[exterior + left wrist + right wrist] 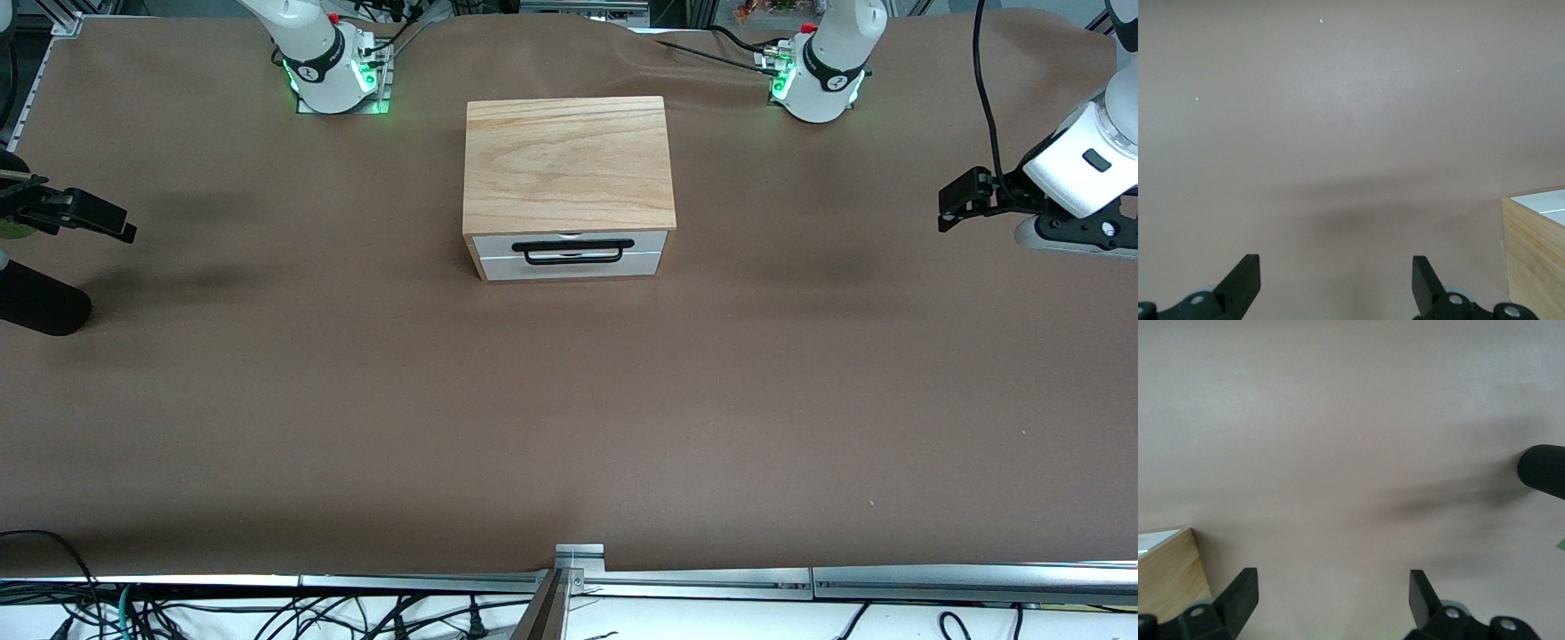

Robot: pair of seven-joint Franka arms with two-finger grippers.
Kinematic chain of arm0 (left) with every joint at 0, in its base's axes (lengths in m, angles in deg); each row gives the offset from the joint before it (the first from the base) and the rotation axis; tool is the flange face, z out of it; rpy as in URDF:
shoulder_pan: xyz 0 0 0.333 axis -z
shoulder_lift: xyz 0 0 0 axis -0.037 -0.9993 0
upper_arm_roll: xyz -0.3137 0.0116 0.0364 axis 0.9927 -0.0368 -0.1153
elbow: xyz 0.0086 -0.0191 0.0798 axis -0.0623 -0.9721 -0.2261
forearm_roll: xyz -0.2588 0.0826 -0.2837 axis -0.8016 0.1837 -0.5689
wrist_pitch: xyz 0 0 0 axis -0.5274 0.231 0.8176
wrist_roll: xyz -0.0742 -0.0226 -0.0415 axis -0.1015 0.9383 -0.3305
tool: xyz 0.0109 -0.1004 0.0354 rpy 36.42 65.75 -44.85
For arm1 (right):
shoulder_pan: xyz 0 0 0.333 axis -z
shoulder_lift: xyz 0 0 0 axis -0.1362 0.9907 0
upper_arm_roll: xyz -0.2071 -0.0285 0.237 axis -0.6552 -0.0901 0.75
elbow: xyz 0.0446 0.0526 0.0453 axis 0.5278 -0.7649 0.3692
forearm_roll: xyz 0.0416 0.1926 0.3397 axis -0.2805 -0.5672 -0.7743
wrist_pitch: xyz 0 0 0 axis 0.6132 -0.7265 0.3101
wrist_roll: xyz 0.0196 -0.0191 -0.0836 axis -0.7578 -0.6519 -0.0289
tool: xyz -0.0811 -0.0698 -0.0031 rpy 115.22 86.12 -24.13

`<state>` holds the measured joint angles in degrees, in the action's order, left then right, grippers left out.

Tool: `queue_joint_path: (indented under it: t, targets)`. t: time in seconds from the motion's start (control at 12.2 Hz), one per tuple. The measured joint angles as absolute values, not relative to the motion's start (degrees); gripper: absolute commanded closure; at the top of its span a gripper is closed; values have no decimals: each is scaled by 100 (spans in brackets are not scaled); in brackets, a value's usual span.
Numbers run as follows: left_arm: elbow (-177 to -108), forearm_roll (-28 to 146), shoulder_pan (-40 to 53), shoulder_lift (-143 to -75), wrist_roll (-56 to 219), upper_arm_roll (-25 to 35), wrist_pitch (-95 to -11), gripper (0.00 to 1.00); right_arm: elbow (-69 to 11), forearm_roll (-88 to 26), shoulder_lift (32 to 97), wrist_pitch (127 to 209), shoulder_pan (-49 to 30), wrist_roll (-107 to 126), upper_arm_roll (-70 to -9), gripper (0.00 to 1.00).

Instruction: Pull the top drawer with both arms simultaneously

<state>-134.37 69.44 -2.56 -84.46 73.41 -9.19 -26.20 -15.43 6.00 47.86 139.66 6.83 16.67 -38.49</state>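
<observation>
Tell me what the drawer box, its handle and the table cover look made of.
Box: light wood, visible grain, matte. Top drawer front: white panel, smooth, painted or laminate; can't tell. Handle: thin black bent rod, probably coated wire. Table cover: brown matte sheet, wrinkled near the bases, so likely fabric or paper.

A brown worktop is filling most of the frame. A tangle of black cables is lying along the lower left edge, beside a metal rail running along the bottom.

Light-wood box, white top drawer with black handle, seemingly brown table.
</observation>
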Motion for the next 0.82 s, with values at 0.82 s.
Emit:
queue_joint_path:
  t: [0.82]
  targets:
    - [-13436,6944,-259,-8447,7591,-926,-2603,0,-1542,789,4786,13974,651,1609,-3804,0]
